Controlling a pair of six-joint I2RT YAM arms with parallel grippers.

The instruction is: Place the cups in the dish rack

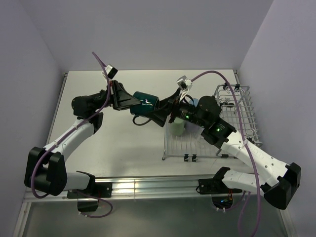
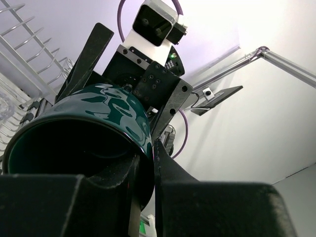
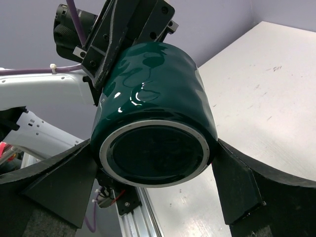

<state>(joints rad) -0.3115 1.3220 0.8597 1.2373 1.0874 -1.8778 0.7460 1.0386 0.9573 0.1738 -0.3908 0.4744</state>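
Observation:
A dark green mug [image 1: 144, 103] hangs on its side above the table, between my two grippers. My left gripper [image 1: 132, 102] pinches its rim, one finger inside the mouth and one outside [image 2: 148, 148]. My right gripper [image 1: 157, 111] straddles the mug's base end, and its two wide-set fingers [image 3: 232, 182] press against the mug's sides [image 3: 153, 98]. The silver wire dish rack [image 1: 237, 106] stands at the right. In it a pale green mug [image 1: 177, 127] sits near the left end, and a light blue mug [image 1: 193, 102] shows behind my right arm.
My right arm [image 1: 222, 136] stretches across the dish rack and hides much of its inside. An aluminium rail [image 1: 148, 186] runs along the table's near edge. Pale walls close the table at the back and on both sides. Rack bars [image 2: 29, 54] show in the left wrist view.

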